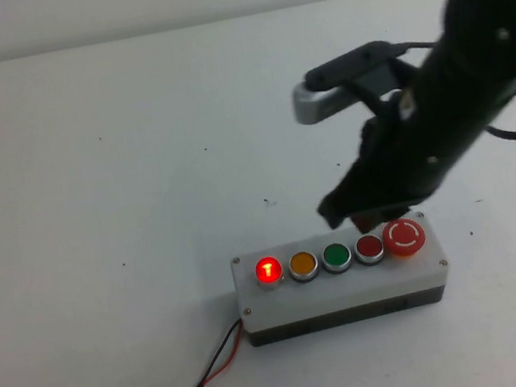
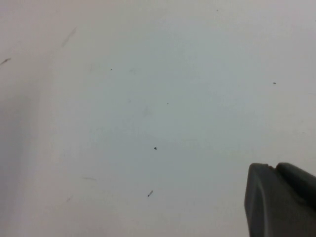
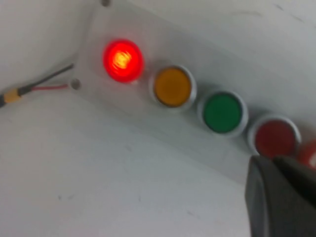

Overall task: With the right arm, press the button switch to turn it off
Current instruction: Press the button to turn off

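The button switch (image 1: 268,270) glows bright red with a silver rim at the left end of the row on the white-and-grey box (image 1: 342,290). It also shows lit in the right wrist view (image 3: 123,60). The right arm (image 1: 458,93) hangs over the box's right end. My right gripper (image 1: 334,209) is shut and empty, its tip hovering near the darker red button (image 1: 370,247), well to the right of the lit button. In the right wrist view its fingertips (image 3: 269,165) sit beside the darker red button (image 3: 274,138). My left gripper (image 2: 274,167) is shut over bare table.
On the box, from the lit button rightwards, are an orange button (image 1: 303,265), a green button (image 1: 336,258), the darker red button and a large red mushroom button (image 1: 404,236). Red and black wires (image 1: 217,367) run from the box's left end toward the table's front.
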Available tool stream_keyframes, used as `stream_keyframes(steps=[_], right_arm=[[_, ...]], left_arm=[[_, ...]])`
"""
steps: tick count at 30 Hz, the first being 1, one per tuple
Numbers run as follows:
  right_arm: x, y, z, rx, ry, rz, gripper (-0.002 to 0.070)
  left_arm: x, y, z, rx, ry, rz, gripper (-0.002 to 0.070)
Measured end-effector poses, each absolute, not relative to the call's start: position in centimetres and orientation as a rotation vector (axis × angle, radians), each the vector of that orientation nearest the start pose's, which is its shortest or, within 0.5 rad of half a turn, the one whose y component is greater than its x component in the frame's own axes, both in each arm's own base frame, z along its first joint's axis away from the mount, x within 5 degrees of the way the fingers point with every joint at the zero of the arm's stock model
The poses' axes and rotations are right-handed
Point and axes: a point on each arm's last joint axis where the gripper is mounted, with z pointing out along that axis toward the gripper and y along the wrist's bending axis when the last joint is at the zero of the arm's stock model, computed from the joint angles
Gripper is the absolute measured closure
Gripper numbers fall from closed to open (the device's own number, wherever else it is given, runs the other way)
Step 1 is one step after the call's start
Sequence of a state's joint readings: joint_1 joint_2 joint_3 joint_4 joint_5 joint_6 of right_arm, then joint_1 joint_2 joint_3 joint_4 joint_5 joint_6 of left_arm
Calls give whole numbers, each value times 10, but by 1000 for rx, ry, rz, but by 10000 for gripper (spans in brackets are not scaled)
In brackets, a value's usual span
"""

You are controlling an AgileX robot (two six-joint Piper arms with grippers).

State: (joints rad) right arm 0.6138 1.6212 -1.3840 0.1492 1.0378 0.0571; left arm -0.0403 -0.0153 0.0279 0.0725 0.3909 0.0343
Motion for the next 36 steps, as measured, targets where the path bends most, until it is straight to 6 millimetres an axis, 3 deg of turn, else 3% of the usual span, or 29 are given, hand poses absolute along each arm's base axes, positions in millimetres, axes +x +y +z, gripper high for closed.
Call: stream_keyframes(steps=[7,14,36], right_arm=[[301,268,291,-857,2717,366,691],[313,305,265,-989,2773,330,691],[306,312,272,-1020,2754,339,691]], left_arm=[[52,0,170,115,1883,68,677],[52,0,170,115,1883,68,677],[52,0,170,115,1883,68,677]])
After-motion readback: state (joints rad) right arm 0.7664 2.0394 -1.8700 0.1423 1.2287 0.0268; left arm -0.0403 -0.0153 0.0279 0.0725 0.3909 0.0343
